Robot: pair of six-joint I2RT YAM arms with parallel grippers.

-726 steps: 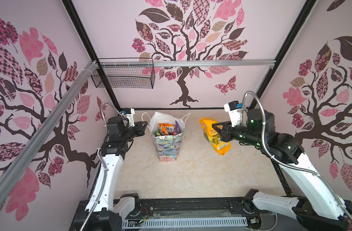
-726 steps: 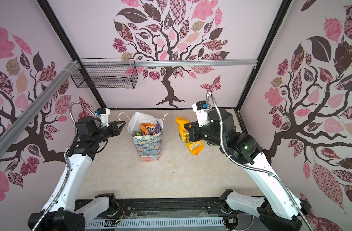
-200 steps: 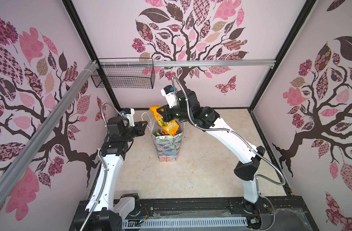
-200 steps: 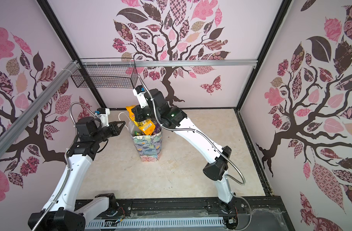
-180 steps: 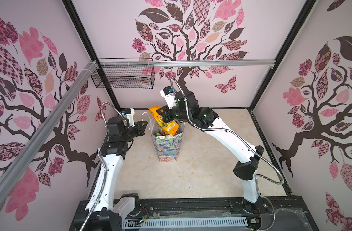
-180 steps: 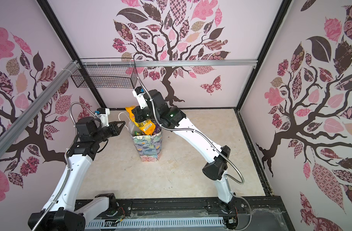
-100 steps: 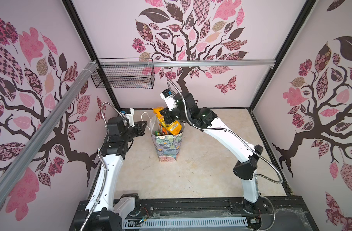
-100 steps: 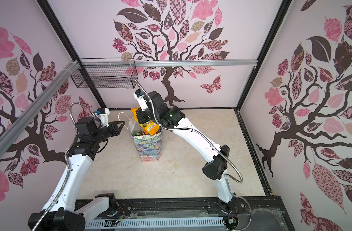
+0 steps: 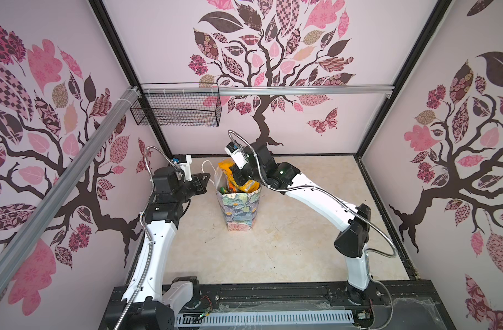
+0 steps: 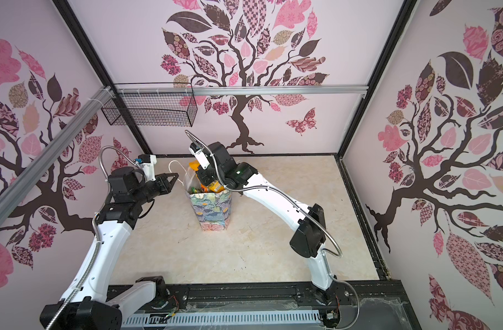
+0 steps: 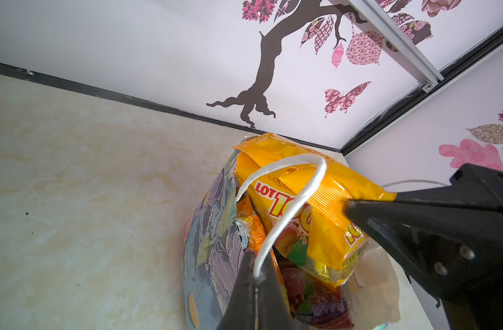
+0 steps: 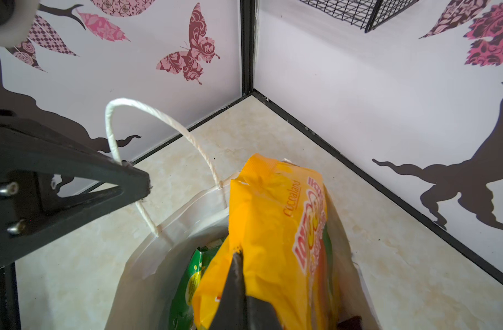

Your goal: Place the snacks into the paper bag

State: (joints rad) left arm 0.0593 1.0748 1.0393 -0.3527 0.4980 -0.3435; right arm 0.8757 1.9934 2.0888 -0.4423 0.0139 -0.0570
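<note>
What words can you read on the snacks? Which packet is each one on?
"LOT 100": yellow packet, partly crossed by the white handle.
"cocoaland": same yellow packet, near its top edge.
"CHERRY": dark red packet underneath.
Other small print: too blurred to read.

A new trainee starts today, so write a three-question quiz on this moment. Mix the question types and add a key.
1. True or false: the right gripper is shut on the yellow packet.
2. The left gripper is pinching: A) a spoon, B) a white cord handle, C) nothing at all.
3. Fill in: the yellow packet's lower end sits in the mouth of the ____, while its upper end sticks out above the rim.

Key: 1 true; 2 B; 3 paper bag.
</note>
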